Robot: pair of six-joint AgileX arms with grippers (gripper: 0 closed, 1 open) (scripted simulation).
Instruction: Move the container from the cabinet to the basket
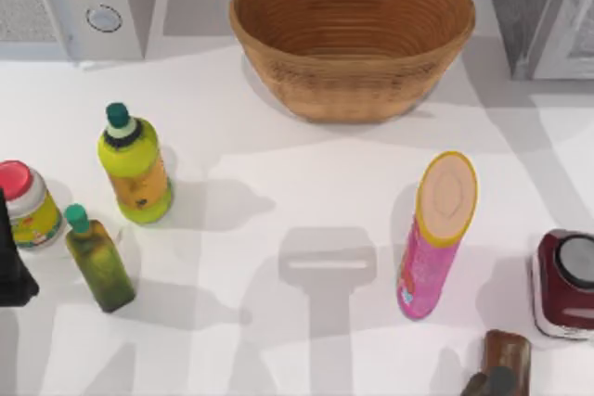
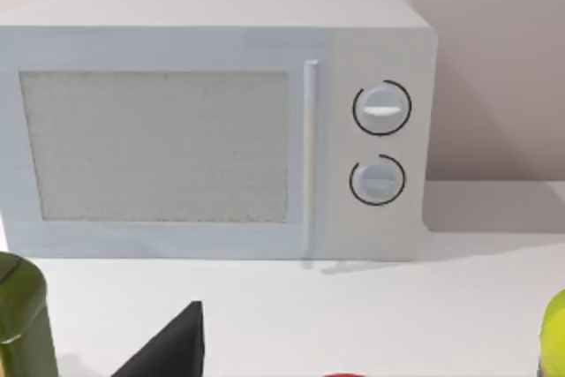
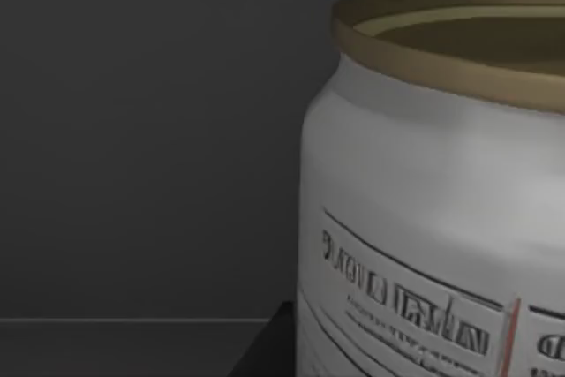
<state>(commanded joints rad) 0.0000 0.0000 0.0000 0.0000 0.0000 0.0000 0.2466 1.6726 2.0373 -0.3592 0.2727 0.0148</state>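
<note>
left gripper (image 1: 14,271): sitting low at the counter's (image 1: 278,192) left edge beside a red-lidded jar (image 1: 26,203); grip state can't be told
basket (image 1: 353,34): standing at back centre
cabinet (image 1: 543,11): standing at back right
can (image 3: 441,218): looming close before the right wrist camera against dark walls

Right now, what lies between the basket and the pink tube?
In the top view, bare white table separates the basket from the pink tube; nothing stands between them.
</note>
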